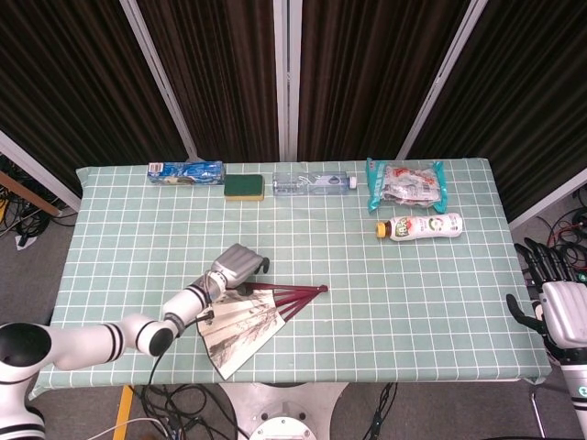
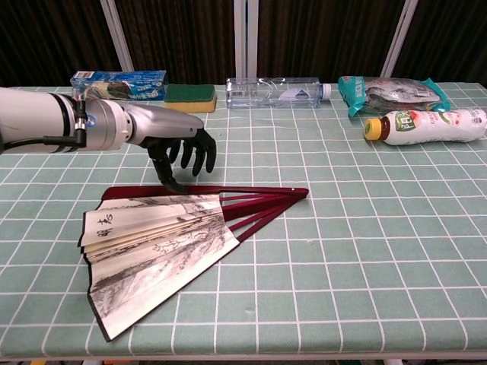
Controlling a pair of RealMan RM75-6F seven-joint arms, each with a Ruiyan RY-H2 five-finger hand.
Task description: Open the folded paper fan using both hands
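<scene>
Head view: paper fan lies on the green checked tablecloth near the front edge, left of centre. It is partly spread, the paper leaf fanned toward the front-left, the dark red ribs converging at a pivot that points right. The top guard stick runs roughly level along the upper edge.

Left hand is over the fan's upper edge, the forearm reaching in from the front-left corner. Chest view shows the same left hand palm down, dark fingers curled downward and slightly apart, holding nothing. One fingertip reaches down to about the top guard stick of the fan; whether it actually touches cannot be told. The other fingers hang clear above the cloth.

Right hand is beyond the table's right edge, well apart from the fan, held level with fingers extended and spread, nothing in it. It shows in the head view only.

Along the back of the table, left to right: a blue carton, a green and yellow sponge, a clear plastic bottle on its side, and a teal snack bag. A white drink bottle with a yellow cap lies on its side just in front of the snack bag.
</scene>
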